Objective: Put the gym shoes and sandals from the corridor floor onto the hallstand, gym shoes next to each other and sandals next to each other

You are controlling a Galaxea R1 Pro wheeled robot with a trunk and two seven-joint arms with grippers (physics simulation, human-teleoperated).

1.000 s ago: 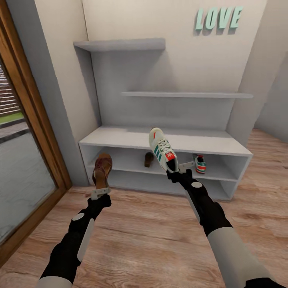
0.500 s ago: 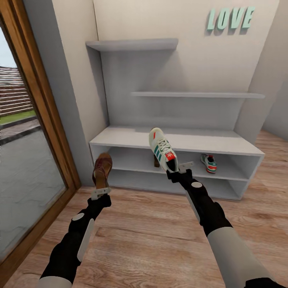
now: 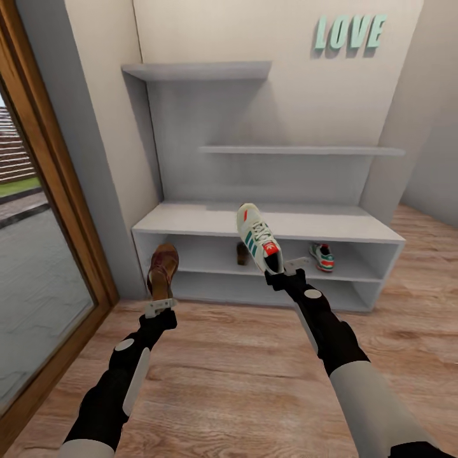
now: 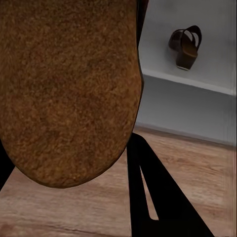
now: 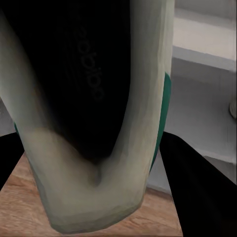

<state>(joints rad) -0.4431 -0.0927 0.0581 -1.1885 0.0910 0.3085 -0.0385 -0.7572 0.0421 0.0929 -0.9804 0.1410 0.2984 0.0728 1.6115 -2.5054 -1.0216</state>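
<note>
My left gripper (image 3: pixel 159 306) is shut on the heel of a dark brown sandal (image 3: pixel 163 266), held upright above the corridor floor (image 3: pixel 242 362). Its rough brown sole (image 4: pixel 69 89) looms close in the left wrist view. My right gripper (image 3: pixel 284 267) is shut on a white gym shoe (image 3: pixel 257 237) with teal stripes, toe pointing up, in front of the hallstand (image 3: pixel 191 221). Its dark inside (image 5: pixel 89 94) faces the right wrist camera. On the hallstand's middle shelf stand the other sandal (image 3: pixel 242 253) (image 4: pixel 186 45) and, further right, the other gym shoe (image 3: pixel 322 257), well apart.
A wood-framed glass door (image 3: pixel 60 210) runs along the left. The hallstand's back panel carries two floating shelves (image 3: pixel 299 151), and teal LOVE letters (image 3: pixel 348 32) hang on the wall. Open floor stretches between me and the bench.
The whole view swung left, then back right, so the camera moved. Both arms hold their shoes in the same pose throughout.
</note>
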